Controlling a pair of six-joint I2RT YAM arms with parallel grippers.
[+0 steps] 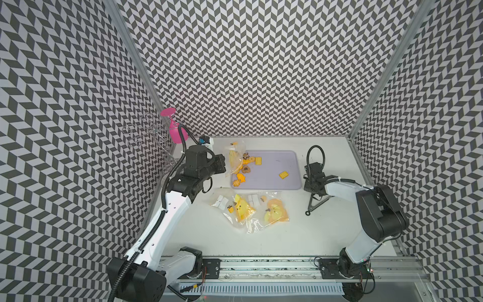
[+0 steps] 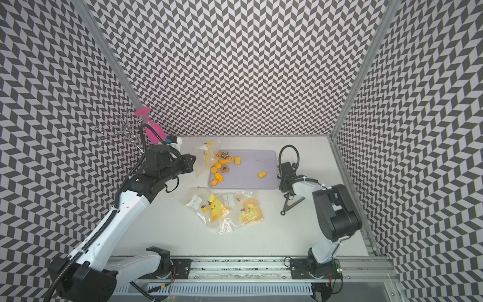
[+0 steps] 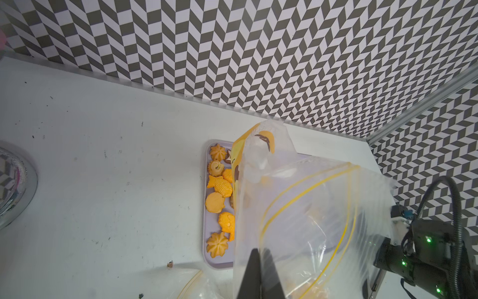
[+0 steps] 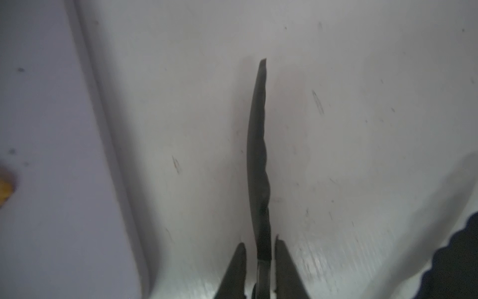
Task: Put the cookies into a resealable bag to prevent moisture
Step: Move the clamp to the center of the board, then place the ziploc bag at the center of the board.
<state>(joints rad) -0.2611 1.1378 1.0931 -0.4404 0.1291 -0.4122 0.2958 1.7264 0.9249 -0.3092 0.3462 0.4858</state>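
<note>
Fingers of the left pincer, low in its wrist view, are clamped on the rim of the resealable bag. Left of the bag, the cookies lie along the end of the lilac tray. One cracker sits apart, just right of centre in a top view. The right pincer straddles one arm of the black tongs over the table; whether it grips, I cannot tell.

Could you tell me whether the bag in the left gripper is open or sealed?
Open: in the left wrist view the bag shows its two yellow zip strips bowed apart.
</note>
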